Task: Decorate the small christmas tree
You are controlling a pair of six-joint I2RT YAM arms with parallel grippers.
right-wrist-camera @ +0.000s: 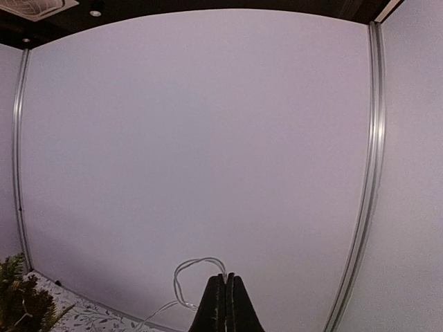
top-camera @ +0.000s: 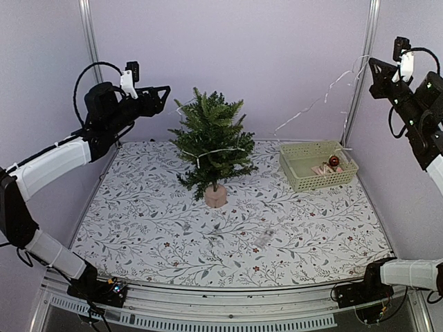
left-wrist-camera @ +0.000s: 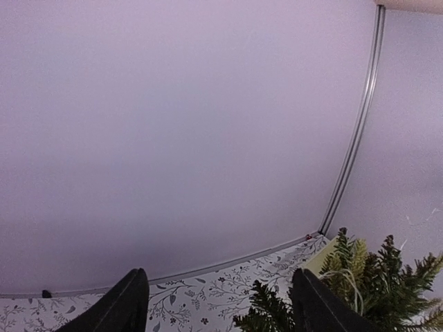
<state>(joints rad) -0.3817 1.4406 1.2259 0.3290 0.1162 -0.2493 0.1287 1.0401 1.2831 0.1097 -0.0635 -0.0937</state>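
L gripper (top-camera: 160, 99) wide, empty, beside small christmas tree (top-camera: 211, 142) top. R gripper (right-wrist-camera: 225, 279) up high, pinched shut on thin white wire (right-wrist-camera: 199, 260).

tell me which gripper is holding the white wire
The right gripper: its jaws are shut on the white wire, while the left gripper stands open and empty.

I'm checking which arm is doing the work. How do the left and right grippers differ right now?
The left gripper is open and empty; the right gripper is shut on a thin white wire that runs to the small christmas tree. The left gripper hangs close beside the tree's top; the right gripper is far off to the right side. Both are raised well above the table.
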